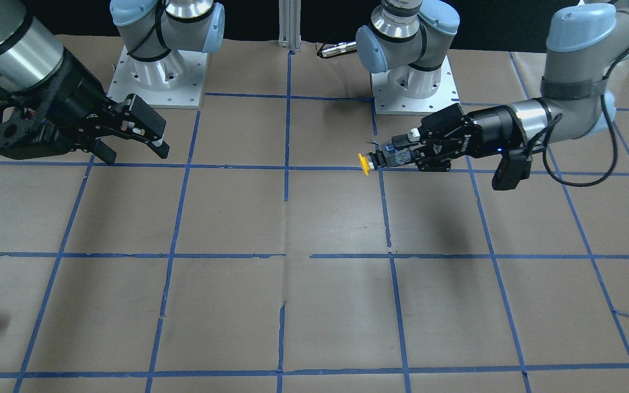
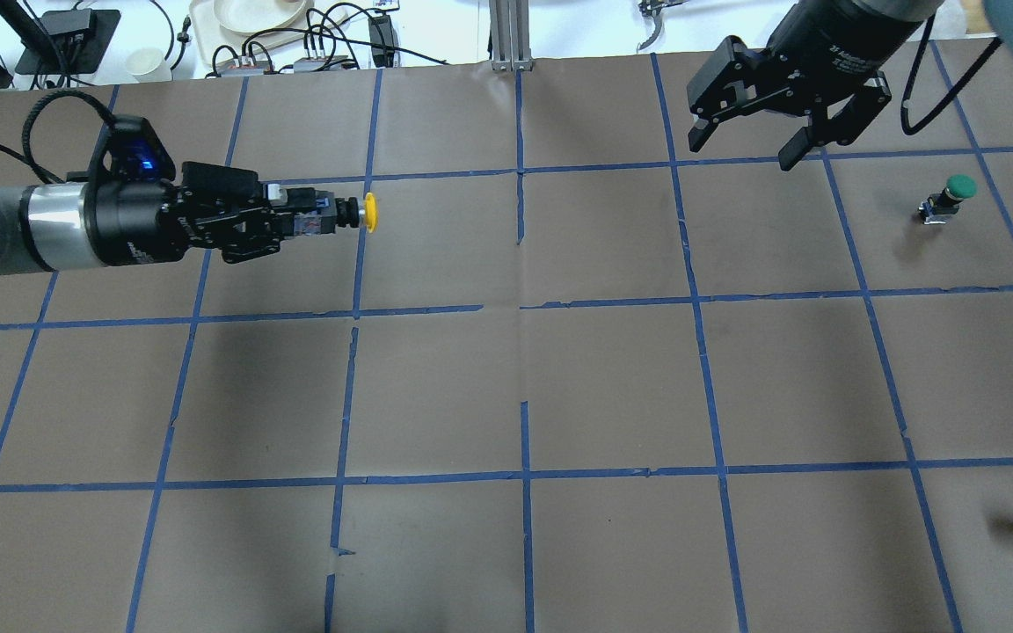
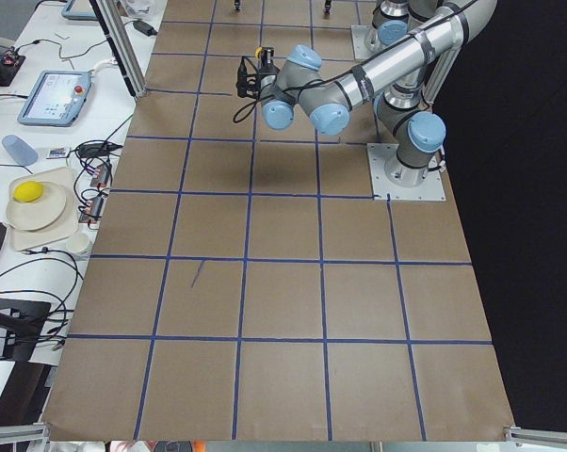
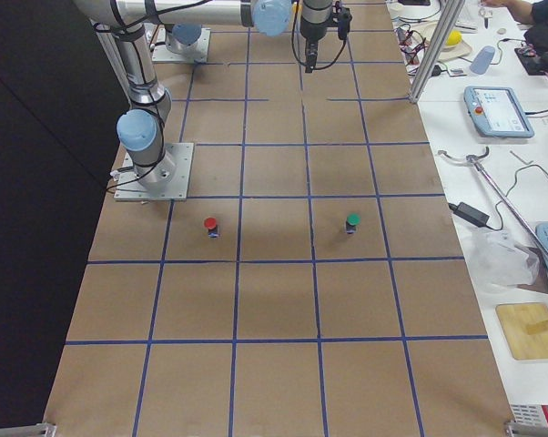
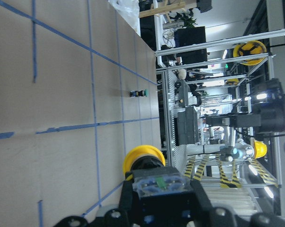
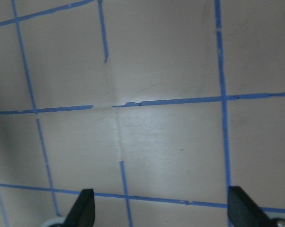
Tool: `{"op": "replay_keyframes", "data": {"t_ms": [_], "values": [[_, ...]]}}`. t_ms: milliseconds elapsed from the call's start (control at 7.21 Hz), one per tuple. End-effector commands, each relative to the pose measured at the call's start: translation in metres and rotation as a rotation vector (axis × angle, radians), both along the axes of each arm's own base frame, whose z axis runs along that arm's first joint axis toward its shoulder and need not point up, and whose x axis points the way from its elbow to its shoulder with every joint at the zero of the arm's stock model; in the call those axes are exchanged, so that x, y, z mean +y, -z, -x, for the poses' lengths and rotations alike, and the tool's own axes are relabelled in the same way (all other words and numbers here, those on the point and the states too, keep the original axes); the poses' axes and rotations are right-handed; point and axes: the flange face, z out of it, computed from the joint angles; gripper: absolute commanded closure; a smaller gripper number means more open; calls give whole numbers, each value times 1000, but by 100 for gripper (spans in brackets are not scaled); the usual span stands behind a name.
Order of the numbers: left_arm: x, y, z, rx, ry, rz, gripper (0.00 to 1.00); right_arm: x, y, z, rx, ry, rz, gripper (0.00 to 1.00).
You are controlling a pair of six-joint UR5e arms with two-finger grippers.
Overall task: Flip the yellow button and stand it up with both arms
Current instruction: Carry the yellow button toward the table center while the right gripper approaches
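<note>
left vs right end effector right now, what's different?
Grip: the left end effector is shut on the yellow button; the right end effector is open and empty.
Pose: the left lies roughly level, with the button's cap pointing sideways; the right points down toward the table.
Shared: both hang above the table, touching nothing on it.

No words clear enough to read

Small white print runs along the round black body behind the right arm's black two-finger gripper (image 2: 742, 151) in the overhead view. More white print sits on the side of the left arm's black two-finger gripper (image 1: 388, 158) in the front view. Both are too small and fuzzy to spell out. The screen of the blue-grey tablet (image 4: 497, 111) is too small too.
</note>
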Motion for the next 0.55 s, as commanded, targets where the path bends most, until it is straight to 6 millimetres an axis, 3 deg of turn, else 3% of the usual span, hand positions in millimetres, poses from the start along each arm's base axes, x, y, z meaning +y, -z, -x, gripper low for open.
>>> {"op": "replay_keyframes", "data": {"t_ms": [0, 139, 416], "values": [[16, -4, 73, 129, -67, -4, 84, 12, 13, 15, -306, 132, -158, 0], [28, -11, 106, 169, -71, 7, 84, 23, 12, 9, -364, 158, -236, 0], [40, -4, 129, 231, -131, -8, 84, 36, 6, -10, -604, 256, -384, 0]]}}
